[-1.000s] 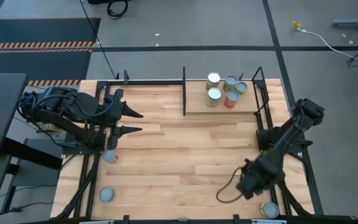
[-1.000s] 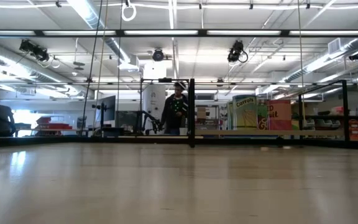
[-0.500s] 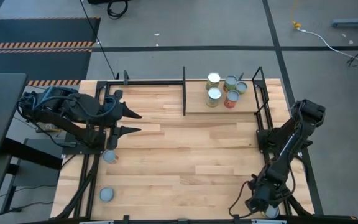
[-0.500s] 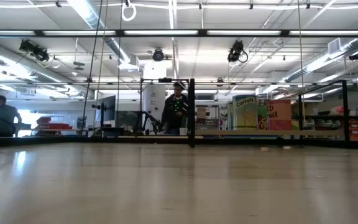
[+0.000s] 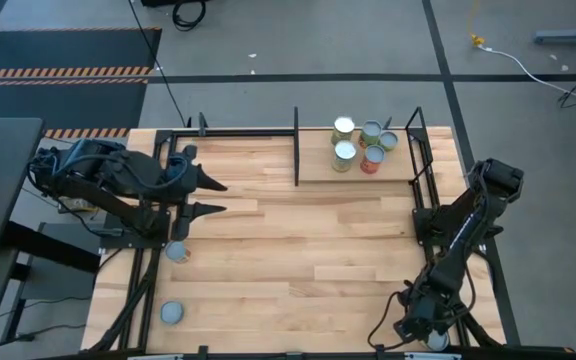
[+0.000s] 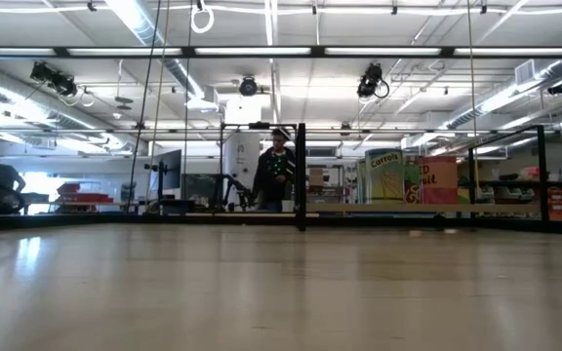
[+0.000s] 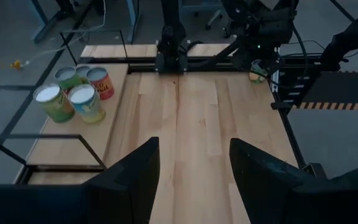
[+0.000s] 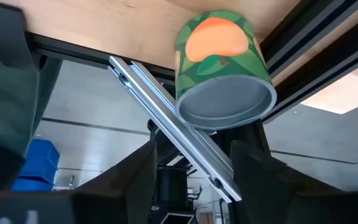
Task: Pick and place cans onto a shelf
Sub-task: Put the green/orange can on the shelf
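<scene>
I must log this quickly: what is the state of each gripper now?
Left gripper: open, empty, waiting at the table's left side.
Right gripper: open, holding nothing, close to a green can at the near right corner.

Smooth pale wood table [image 5: 298, 260]; cans [image 5: 360, 146] with shiny metal lids and glossy printed labels.

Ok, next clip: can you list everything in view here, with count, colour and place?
cans on the shelf: five, silvery lids, green, tan and red-orange labels, clustered at its right end.
cans at the table's left edge: two, pale lids, apart.
green can: one, orange fruit label, near right corner.
shelf: one, light wood, black uprights, far side.
table: one, striped planks.
people: two, in the room beyond.
left tool: open, over the table's left side.
right tool: open, facing the green can.
</scene>
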Action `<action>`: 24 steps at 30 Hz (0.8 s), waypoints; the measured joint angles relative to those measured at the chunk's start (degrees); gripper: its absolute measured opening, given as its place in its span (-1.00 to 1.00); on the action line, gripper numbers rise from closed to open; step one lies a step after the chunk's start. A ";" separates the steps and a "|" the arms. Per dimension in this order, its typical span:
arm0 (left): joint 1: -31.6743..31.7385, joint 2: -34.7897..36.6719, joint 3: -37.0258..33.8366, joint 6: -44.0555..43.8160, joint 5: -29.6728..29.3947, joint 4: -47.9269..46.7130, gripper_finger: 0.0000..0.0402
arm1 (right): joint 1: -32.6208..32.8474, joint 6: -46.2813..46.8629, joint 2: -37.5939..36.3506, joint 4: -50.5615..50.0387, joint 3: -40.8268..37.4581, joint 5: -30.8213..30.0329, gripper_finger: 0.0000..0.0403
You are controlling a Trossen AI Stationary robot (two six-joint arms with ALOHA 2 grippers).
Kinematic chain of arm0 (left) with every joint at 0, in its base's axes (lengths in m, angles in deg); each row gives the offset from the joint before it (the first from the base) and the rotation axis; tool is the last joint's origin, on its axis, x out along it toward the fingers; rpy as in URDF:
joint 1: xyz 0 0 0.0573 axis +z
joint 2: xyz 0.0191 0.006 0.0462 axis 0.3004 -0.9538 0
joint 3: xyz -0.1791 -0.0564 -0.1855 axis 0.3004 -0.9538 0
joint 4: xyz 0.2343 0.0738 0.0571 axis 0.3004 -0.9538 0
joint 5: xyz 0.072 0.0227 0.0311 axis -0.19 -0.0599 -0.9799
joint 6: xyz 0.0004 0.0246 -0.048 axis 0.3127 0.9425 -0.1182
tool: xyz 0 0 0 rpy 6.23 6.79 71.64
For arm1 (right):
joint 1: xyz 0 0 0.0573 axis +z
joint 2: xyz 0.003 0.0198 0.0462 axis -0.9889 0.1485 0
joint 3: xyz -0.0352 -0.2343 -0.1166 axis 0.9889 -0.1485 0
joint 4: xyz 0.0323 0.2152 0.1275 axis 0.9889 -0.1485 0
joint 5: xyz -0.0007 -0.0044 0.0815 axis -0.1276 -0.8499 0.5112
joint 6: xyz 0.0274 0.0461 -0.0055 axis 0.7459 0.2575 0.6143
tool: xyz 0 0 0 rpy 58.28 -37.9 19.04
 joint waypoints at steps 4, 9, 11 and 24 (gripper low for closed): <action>0.00 0.00 0.00 -0.79 0.37 -1.50 -0.01 | -0.30 -0.01 -0.04 1.60 -0.99 0.09 0.02; -0.38 0.00 0.00 -1.72 0.36 -2.09 -0.01 | -1.78 -0.35 0.20 0.40 -1.12 0.23 0.00; -1.19 0.00 0.00 -1.67 0.35 -2.08 -0.01 | -2.53 -0.38 0.27 0.37 -1.20 0.93 0.00; -6.32 -0.05 0.00 -2.25 0.28 -1.96 -0.01 | -10.32 0.82 0.39 8.11 -1.23 7.74 0.00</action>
